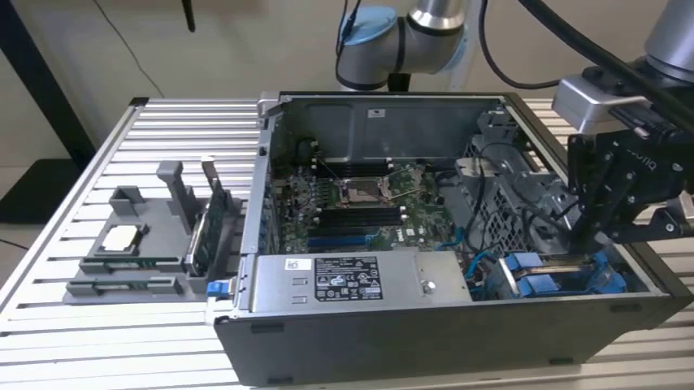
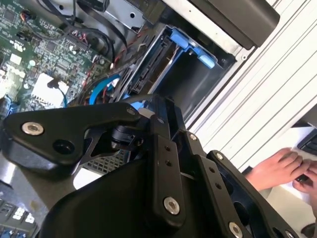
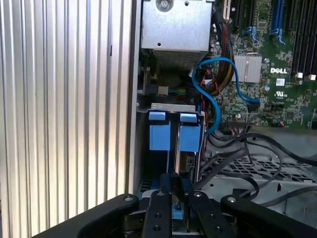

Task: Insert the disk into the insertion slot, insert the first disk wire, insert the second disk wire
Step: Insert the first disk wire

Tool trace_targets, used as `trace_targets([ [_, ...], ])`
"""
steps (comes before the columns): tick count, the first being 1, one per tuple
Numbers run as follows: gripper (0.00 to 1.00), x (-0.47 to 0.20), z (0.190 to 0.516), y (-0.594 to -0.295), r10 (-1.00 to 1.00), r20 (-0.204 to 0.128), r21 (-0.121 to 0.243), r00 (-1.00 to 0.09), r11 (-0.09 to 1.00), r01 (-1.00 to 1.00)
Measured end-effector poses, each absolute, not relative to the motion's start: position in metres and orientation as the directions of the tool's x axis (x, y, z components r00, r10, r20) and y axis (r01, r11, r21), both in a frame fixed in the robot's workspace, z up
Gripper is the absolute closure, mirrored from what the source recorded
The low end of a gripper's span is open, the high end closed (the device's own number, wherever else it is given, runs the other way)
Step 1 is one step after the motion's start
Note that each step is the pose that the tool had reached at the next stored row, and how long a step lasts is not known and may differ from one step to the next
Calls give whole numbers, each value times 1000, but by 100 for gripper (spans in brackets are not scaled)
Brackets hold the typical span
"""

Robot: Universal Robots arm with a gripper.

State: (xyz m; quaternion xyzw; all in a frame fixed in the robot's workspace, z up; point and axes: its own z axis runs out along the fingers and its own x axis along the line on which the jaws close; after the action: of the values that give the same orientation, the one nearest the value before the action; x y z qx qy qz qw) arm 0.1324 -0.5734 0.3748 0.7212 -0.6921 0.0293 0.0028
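The disk point(image 3: 185, 166) stands edge-on in the insertion slot point(image 3: 171, 106), a grey metal bay with blue tabs point(image 3: 159, 136) at the case's corner on the exterior view's right. My gripper point(image 3: 176, 191) is directly over it, shut on the end of a black cable. In the exterior view the gripper point(image 1: 583, 244) is above the slot point(image 1: 518, 286), where the disk point(image 1: 566, 262) shows as a thin silver strip between blue tabs. A loose blue cable point(image 3: 218, 89) and black cables point(image 3: 237, 153) lie beside the bay, not plugged into the disk.
The open case holds a green motherboard point(image 1: 358, 203) and a grey labelled power-supply box point(image 1: 358, 280). A grey fixture with parts point(image 1: 136, 244) sits on the slatted table point(image 1: 65, 325) at the exterior view's left. A person's hand point(image 2: 277, 168) rests beyond the table edge.
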Motion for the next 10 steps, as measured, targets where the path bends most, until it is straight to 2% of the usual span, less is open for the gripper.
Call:
trace_targets([
  [10, 81, 153, 374, -573, -998, 44, 23, 43, -42, -999],
])
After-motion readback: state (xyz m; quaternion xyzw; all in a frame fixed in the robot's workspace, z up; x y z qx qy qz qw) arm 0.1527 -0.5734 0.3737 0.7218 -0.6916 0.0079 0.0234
